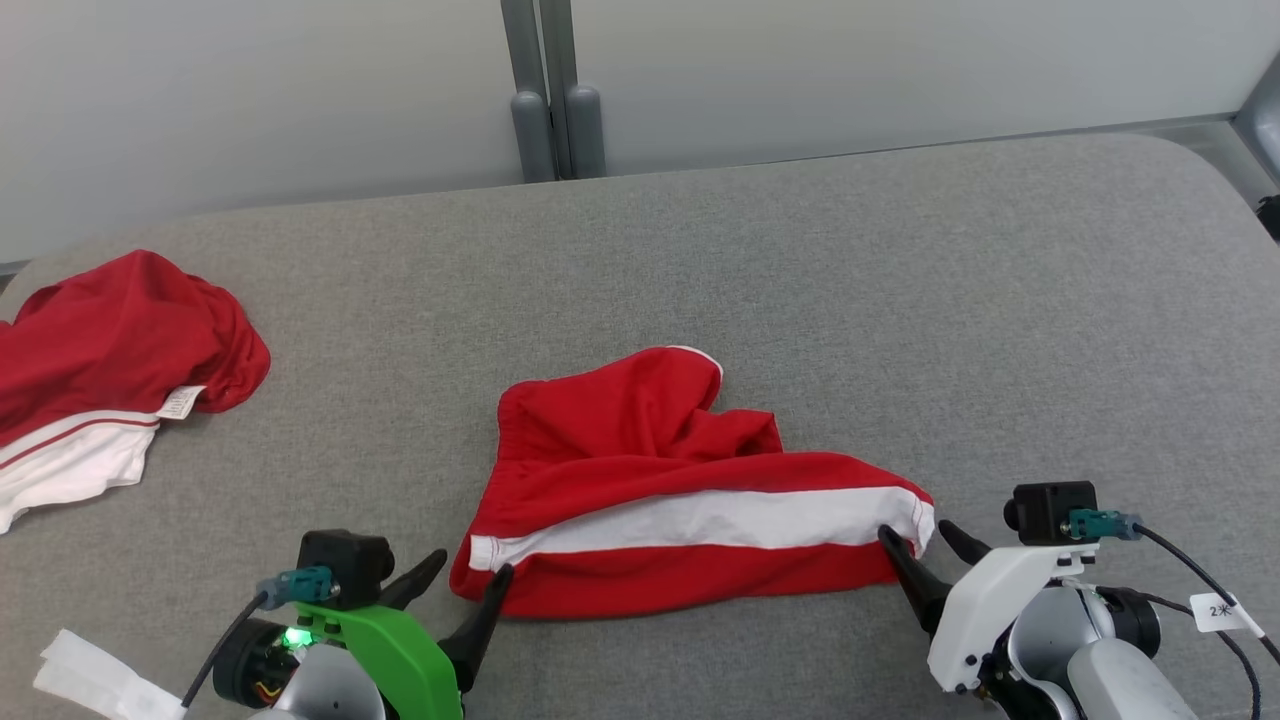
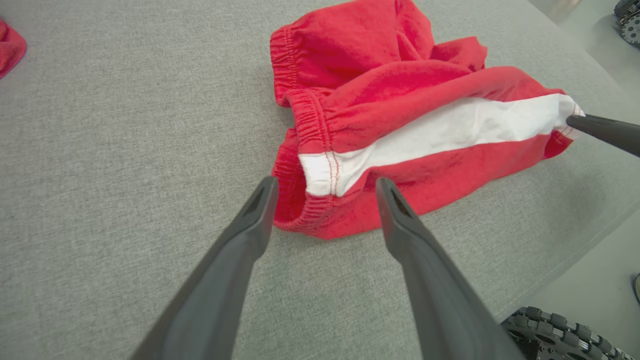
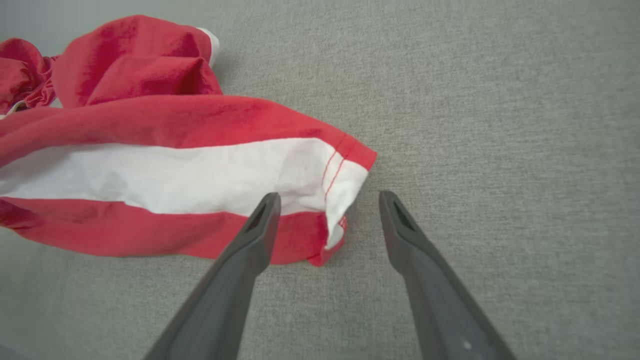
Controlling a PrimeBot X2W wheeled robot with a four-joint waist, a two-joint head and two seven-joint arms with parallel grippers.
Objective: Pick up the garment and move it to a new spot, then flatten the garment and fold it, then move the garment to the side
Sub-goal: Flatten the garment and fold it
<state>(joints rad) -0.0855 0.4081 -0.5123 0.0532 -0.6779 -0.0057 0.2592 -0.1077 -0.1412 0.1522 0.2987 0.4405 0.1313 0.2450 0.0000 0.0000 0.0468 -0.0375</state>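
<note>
The garment (image 1: 660,480) is a pair of red shorts with a white side stripe, lying crumpled on the grey surface near its front middle. My left gripper (image 1: 470,575) stands open at its left end, where the elastic waistband (image 2: 320,200) lies between the fingertips. My right gripper (image 1: 930,535) is open at the right end, with the hem corner (image 3: 340,210) of the garment (image 3: 175,170) between its fingers. Neither pair of jaws has closed on the cloth. In the left wrist view a right fingertip (image 2: 600,131) touches the hem of the garment (image 2: 400,115).
A second red and white garment (image 1: 110,370) lies bunched at the far left of the grey padded surface (image 1: 900,300). A white scrap (image 1: 90,680) sits at the front left edge. Pale wall panels rise behind. The surface's right and front edges drop to the floor.
</note>
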